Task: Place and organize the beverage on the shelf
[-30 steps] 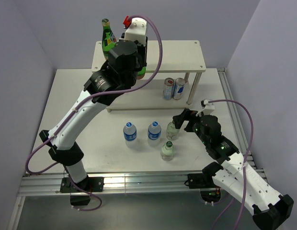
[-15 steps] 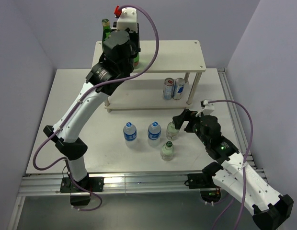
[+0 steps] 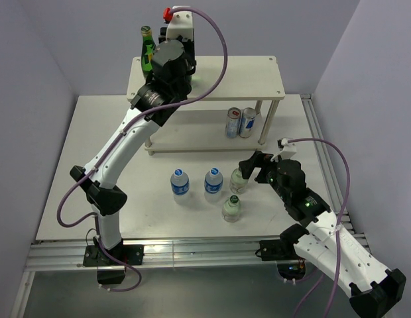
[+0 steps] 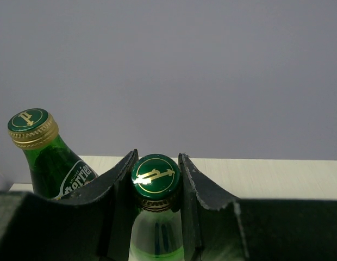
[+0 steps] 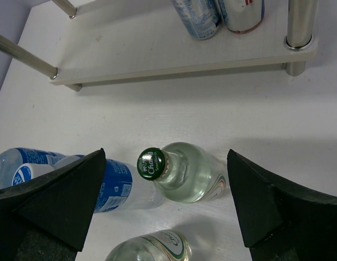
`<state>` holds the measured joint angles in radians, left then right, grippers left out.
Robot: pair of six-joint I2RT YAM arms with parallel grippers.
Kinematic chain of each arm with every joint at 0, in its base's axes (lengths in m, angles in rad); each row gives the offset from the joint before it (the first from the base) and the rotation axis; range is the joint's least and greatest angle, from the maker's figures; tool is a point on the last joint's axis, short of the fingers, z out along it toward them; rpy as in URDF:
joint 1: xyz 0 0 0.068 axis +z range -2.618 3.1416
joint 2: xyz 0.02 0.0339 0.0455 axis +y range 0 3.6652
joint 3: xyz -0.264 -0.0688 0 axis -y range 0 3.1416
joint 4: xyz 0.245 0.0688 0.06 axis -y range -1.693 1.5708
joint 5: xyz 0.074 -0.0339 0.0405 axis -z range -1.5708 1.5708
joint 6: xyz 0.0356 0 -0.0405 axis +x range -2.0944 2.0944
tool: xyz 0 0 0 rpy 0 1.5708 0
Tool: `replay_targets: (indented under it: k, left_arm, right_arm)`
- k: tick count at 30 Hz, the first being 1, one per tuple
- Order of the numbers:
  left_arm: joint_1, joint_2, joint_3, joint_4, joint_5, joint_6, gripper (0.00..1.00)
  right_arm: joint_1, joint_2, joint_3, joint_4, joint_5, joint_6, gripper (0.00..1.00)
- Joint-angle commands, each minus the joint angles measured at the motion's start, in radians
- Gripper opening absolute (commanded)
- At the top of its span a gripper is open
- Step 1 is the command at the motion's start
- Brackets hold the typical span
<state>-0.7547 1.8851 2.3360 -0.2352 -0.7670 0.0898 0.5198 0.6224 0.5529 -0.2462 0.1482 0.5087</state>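
The shelf (image 3: 245, 73) stands at the back of the table, with its top board also in the left wrist view (image 4: 266, 174). My left gripper (image 3: 176, 40) (image 4: 157, 154) is shut on the neck of a green glass bottle (image 4: 155, 179) over the top board's back left. That bottle is right beside a second green bottle (image 3: 147, 53) (image 4: 38, 141) standing there. My right gripper (image 3: 248, 165) (image 5: 166, 153) is open, just short of a clear soda bottle with a green cap (image 3: 238, 179) (image 5: 185, 174), not touching it.
Two cans (image 3: 240, 122) (image 5: 195, 16) stand on the shelf's lower board at the right. On the table in front are two blue-labelled water bottles (image 3: 181, 183) (image 3: 213, 182) and another clear soda bottle (image 3: 231, 208) (image 5: 152, 247).
My left arm has carried the green bottle back and to the left over the top board, up beside the other green bottle. The right arm has not moved.
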Motion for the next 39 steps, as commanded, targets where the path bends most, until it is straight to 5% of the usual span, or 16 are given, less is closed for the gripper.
replay_targets:
  k: [1, 8, 11, 27, 36, 39]
  left_arm:
    - [0.008, -0.035, 0.005, 0.194, -0.028, 0.048, 0.14]
    - [0.012, -0.04, -0.053, 0.22, -0.052, 0.082, 0.66]
    - [0.017, -0.04, -0.069, 0.218, -0.045, 0.082, 0.76]
    - [-0.037, -0.187, -0.211, 0.197, -0.032, 0.048, 0.99]
    - [-0.338, -0.534, -0.663, 0.139, -0.242, -0.031, 0.99]
    - [-0.426, -0.671, -0.901, -0.007, -0.325, -0.351, 0.99]
  right_arm:
    - [0.006, -0.004, -0.001, 0.035, -0.001, 0.008, 0.99]
    - [0.006, -0.001, -0.001, 0.038, -0.004, 0.008, 0.99]
    - [0.008, 0.002, -0.001, 0.036, -0.002, 0.008, 0.99]
    - [0.006, 0.003, -0.002, 0.041, -0.002, 0.011, 0.99]
    - [0.006, -0.004, -0.001, 0.039, -0.006, 0.01, 0.99]
    - [0.006, -0.012, -0.005, 0.039, -0.016, 0.007, 0.99]
